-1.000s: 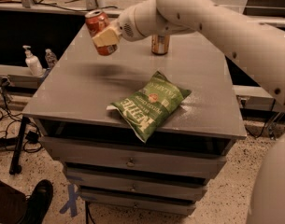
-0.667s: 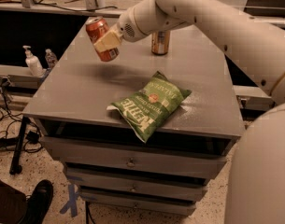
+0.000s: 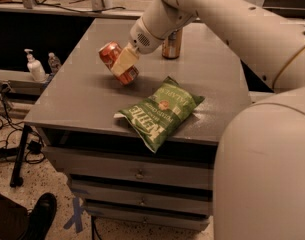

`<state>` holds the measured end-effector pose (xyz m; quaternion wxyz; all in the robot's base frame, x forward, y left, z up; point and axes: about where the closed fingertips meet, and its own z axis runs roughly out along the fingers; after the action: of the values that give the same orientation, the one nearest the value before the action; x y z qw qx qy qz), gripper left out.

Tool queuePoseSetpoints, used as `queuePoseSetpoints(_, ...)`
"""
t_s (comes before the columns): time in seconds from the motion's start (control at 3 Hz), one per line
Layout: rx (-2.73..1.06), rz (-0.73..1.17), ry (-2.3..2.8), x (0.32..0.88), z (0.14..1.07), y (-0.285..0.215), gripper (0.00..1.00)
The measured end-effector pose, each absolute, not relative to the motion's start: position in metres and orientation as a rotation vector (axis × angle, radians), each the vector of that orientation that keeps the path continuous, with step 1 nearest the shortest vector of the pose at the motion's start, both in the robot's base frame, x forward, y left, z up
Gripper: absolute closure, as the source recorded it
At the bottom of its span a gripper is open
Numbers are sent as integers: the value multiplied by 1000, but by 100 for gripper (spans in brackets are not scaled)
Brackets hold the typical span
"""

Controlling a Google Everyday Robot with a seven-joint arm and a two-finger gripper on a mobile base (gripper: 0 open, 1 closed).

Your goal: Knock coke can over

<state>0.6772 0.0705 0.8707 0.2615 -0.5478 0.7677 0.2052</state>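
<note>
Coke can: the coke can (image 3: 110,54) is tilted steeply, its silver top towards the far left and its base towards the near right. It sits left of centre on the grey cabinet top (image 3: 77,96). Its lower end looks to be at or just above the surface; I cannot tell whether it touches.
Gripper: the gripper (image 3: 123,64) reaches in from the right, with the arm (image 3: 217,14) behind it. Its cream fingers (image 3: 126,59) are clamped across the middle of the can, so the jaws are closed on it.
Neighbours: a green Kettle chip bag (image 3: 162,111) lies just right of and nearer than the can, overhanging the near edge. A gold-brown can (image 3: 171,44) stands upright farther back, partly behind the wrist.
Off the cabinet: a pump bottle (image 3: 34,66) and a small clear bottle (image 3: 54,62) stand on a lower ledge at left.
Step in hand: judging by the tilt, the can is being tipped onto its side and is not yet lying flat.
Next move: likely lower it fully to the surface and release. It should be kept clear of the chip bag and stopped from rolling off the left edge.
</note>
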Motion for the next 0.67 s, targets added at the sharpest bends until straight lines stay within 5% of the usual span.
queuePoseSetpoints(0.67,-1522,535,2113,672,870,62,100)
